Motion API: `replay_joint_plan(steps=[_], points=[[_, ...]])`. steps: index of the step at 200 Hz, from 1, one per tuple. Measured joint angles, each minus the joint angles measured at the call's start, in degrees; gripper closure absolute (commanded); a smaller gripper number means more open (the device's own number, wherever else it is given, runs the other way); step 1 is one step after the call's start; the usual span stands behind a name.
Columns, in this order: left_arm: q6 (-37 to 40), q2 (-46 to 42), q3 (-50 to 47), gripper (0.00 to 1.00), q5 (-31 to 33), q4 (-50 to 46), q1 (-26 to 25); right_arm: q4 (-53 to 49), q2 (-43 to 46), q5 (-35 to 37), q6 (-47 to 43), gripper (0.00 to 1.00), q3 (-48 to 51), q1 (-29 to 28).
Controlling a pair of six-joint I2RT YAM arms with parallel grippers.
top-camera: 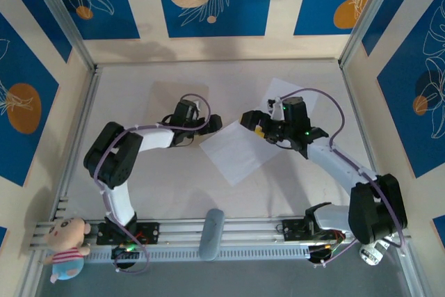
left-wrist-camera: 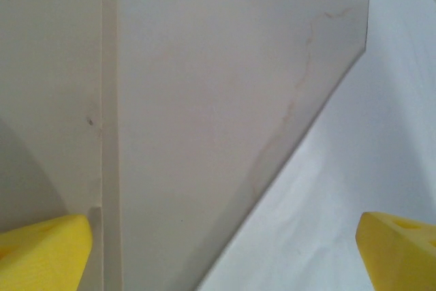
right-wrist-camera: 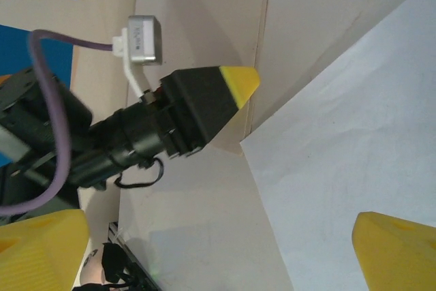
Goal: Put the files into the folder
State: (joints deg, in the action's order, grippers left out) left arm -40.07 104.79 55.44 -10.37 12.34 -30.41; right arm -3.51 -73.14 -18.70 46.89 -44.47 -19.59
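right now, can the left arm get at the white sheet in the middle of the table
Probably yes. The left gripper is open, and the edge of the white sheet runs between its fingertips with nothing in between. The sheet lies flat, though, so pinching its edge may be tricky.

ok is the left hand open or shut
open: left hand has yellow fingertips wide apart, gripping nothing, above a white sheet and the folder

Each arm is built from white links joined by black joint housings: left arm (top-camera: 122, 165), right arm (top-camera: 348, 172). A purple cable (top-camera: 334, 113) is routed along each arm. The fingers (right-wrist-camera: 238, 83) are black with yellow tips. A small white box (right-wrist-camera: 144, 37) is bracketed to the left arm's wrist. Green lamps (top-camera: 306, 132) glow on the housings.
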Motion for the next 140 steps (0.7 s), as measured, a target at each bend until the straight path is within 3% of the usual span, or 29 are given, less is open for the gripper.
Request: replay_joint_plan(steps=[32,58,95,140], points=[[0.1,-7.0,2.0,0.00,4.3,-11.3,-0.8,0.2,-5.6,-0.1,1.0,0.00,-4.5,-2.1],[2.0,-14.2,4.6,0.00,9.2,-19.5,1.4,0.8,-10.9,-0.5,2.0,0.02,-9.4,-4.2],[6.0,-21.2,3.8,0.00,12.2,-26.3,12.1,0.9,-22.4,-2.1,3.0,0.07,-19.9,-7.1],[8.1,-19.1,2.8,0.00,9.9,-31.7,26.4,-0.5,-36.6,-4.3,3.9,0.11,-31.6,-9.6]])
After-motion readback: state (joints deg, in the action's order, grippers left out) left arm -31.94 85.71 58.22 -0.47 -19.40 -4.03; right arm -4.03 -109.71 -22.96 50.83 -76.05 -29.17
